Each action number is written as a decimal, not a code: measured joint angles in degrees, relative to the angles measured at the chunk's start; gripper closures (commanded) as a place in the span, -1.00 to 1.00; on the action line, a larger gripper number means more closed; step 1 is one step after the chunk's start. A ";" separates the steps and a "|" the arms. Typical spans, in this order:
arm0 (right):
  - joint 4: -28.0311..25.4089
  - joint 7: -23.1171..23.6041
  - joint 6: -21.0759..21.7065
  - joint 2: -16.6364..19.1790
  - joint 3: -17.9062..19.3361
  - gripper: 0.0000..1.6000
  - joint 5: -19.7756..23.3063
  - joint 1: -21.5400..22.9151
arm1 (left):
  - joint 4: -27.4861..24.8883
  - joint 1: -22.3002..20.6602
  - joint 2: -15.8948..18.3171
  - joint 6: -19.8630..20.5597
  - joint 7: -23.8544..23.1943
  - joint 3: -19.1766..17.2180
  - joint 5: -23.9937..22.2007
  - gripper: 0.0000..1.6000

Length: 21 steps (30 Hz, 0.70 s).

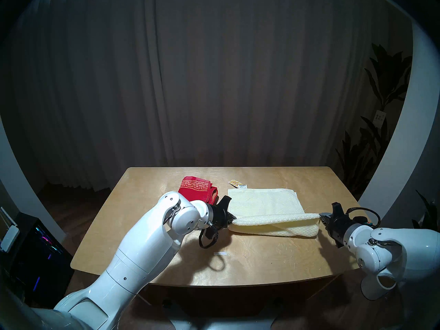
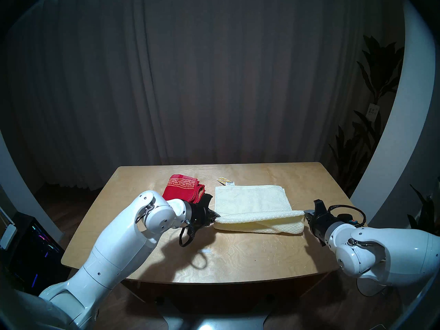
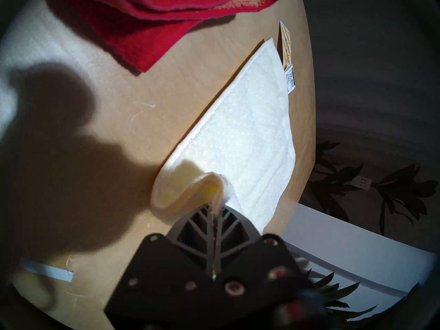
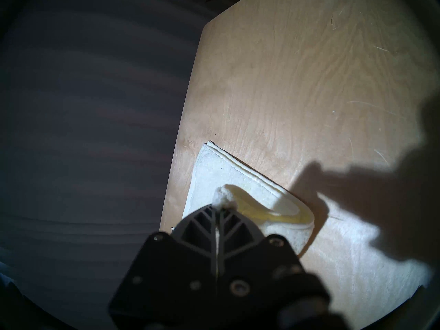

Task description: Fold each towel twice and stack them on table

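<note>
A cream-white towel lies on the plywood table, its near edge lifted and curled back over itself. My left gripper is shut on the towel's near left corner. My right gripper is shut on its near right corner. Between them the raised edge is stretched a little above the flat part. A red towel with a gold key border lies folded at the back left.
A small striped paper tag lies just behind the cream towel's far left corner. A white tape mark sits near the front. Dark curtains hang behind; plants stand at the right.
</note>
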 measured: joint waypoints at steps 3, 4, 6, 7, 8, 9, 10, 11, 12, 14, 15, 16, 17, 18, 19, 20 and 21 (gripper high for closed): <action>1.10 -1.57 1.69 -0.77 0.38 1.00 -0.65 1.31 | 1.29 -1.61 -1.09 -0.70 0.86 0.42 0.60 1.00; 1.34 -1.91 2.07 -0.96 0.43 1.00 -0.81 1.61 | 1.56 -1.94 -1.31 -0.83 1.02 0.48 0.73 1.00; 2.07 -2.95 3.30 -1.58 0.50 1.00 -1.33 2.54 | 2.39 -2.94 -1.98 -1.21 1.49 0.55 1.09 1.00; 2.49 -3.63 4.03 -1.97 0.50 1.00 -1.69 3.10 | 2.90 -3.51 -2.37 -1.45 1.75 0.56 1.32 1.00; 2.73 -4.01 4.43 -2.21 0.50 1.00 -1.89 3.42 | 3.19 -3.82 -2.58 -1.59 1.89 0.56 1.45 1.00; 3.08 -4.56 4.96 -2.59 0.50 1.00 -2.20 3.89 | 3.60 -4.28 -2.90 -1.81 2.08 0.56 1.64 1.00; 3.46 -5.20 5.55 -3.04 0.47 1.00 -2.56 4.45 | 4.11 -4.78 -3.25 -2.08 2.31 0.56 1.88 1.00; 3.77 -5.71 6.05 -3.44 0.41 1.00 -2.89 4.94 | 4.54 -5.19 -3.54 -2.29 2.50 0.56 2.08 1.00; 4.16 -6.31 6.65 -3.94 0.33 1.00 -3.31 5.54 | 5.06 -5.67 -3.88 -2.57 2.73 0.59 2.33 1.00; 4.82 -7.47 7.64 -4.91 0.09 1.00 -4.12 6.70 | 5.97 -6.43 -4.43 -2.99 3.13 0.65 2.74 1.00; 5.08 -7.97 8.03 -5.28 -0.03 1.00 -4.48 7.16 | 6.33 -6.71 -4.64 -3.13 3.28 0.68 2.89 1.00; 5.46 -8.69 8.55 -5.86 -0.21 1.00 -5.01 7.85 | 6.81 -7.08 -4.93 -3.33 3.50 0.74 3.13 1.00; 5.81 -9.32 9.01 -6.38 -0.39 1.00 -5.54 8.47 | 7.24 -7.37 -5.17 -3.50 3.66 0.81 3.32 1.00; 6.06 -9.71 9.33 -6.75 -0.50 1.00 -5.92 8.89 | 7.52 -7.57 -5.35 -3.61 3.77 0.86 3.46 1.00; 6.53 -10.43 9.89 -7.43 -0.67 1.00 -6.59 9.64 | 8.00 -7.90 -5.65 -3.78 3.96 0.96 3.70 1.00; 6.91 -11.00 10.32 -7.98 -0.82 1.00 -7.12 10.24 | 8.35 -8.15 -5.87 -3.90 4.09 1.05 3.88 1.00; 7.14 -11.35 10.57 -8.33 -0.90 1.00 -7.44 10.61 | 8.55 -8.29 -6.00 -3.97 4.17 1.10 3.99 1.00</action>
